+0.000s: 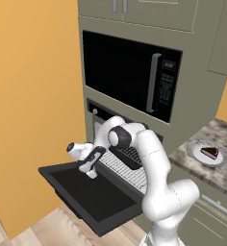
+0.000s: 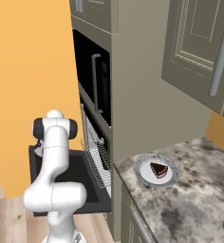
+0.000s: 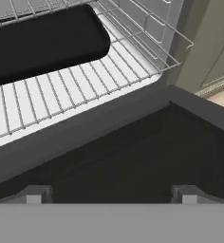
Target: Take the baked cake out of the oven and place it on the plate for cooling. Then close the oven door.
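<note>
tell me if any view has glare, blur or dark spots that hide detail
Left base view: flat even light, microwave glass featureless black. Right base view: soft rendering, cake on plate still readable. Hand view: oven door nearly uniform dark, wire rack crisp.

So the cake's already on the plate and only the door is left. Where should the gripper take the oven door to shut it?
Probably at the oven door's free outer edge, farthest from the hinge, coming from below and lifting. It lies flat and open, hinged at the oven. The open gripper hovers above its glass face, so it likely has to move out past the edge first.
</note>
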